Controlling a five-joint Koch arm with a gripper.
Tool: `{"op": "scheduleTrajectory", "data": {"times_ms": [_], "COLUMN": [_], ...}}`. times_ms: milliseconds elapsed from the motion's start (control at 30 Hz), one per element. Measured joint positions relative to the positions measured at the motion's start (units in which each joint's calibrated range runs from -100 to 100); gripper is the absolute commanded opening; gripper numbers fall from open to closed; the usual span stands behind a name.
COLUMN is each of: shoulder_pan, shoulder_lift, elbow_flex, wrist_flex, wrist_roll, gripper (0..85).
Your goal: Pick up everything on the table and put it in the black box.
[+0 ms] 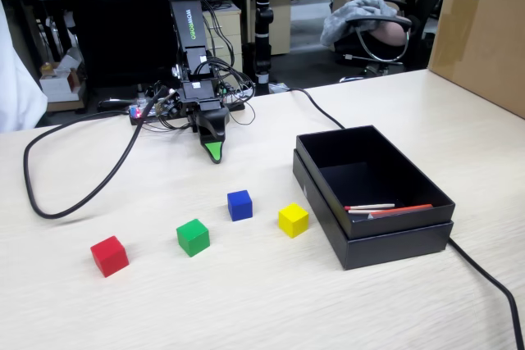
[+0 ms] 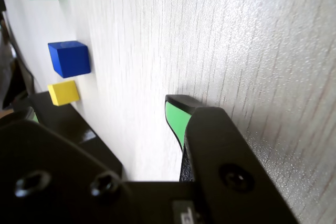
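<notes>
Pale wood-grain table (image 1: pixel 246 301) fills the foreground, with an office of desks and chairs behind it. Four cubes sit in a loose row near the front edge in the fixed view: red cube (image 1: pixel 109 256) farthest left, then green cube (image 1: pixel 193 237), blue cube (image 1: pixel 239 205) and yellow cube (image 1: pixel 293 220), each apart from its neighbours. Cubes have no long axis; all rest flat, turned slightly askew to the table edge. Yellow lies just beside the box (image 1: pixel 373 194), not touching it.

That black box stands open on the right, its long axis running from near the arm toward the front right corner of the table. Inside, against the front wall, lie a red stick (image 1: pixel 402 211) and a white stick (image 1: pixel 369 206), both lengthwise along that wall.

Behind the cubes, the gripper (image 1: pixel 214 152) points down at the table, green tip low over bare wood, well apart from every cube. It holds nothing. Only one green-faced tip shows in the fixed view, but the wrist view (image 2: pixel 176 119) shows both fingers, so the jaws can be seen to stand wide apart. A black cable (image 1: pixel 74 194) loops across the table on the left.
</notes>
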Motion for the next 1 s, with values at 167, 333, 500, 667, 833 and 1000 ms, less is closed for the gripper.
{"op": "scheduleTrajectory", "data": {"times_ms": [167,333,500,667,833,1000], "shoulder_pan": [-0.4,-1.1,-1.9,-3.6,-6.6,-10.7], "shoulder_lift": [-0.1,0.0,2.7,13.3,29.0,47.2], "elbow_flex": [3.7,13.3,28.3,46.5,62.4,77.4], "wrist_flex": [-5.7,-21.8,-41.5,-53.6,-60.9,-62.0], "wrist_roll": [0.1,0.4,1.3,1.3,1.2,1.2], "gripper": [47.7,47.7,47.6,47.6,47.6,47.6]}}
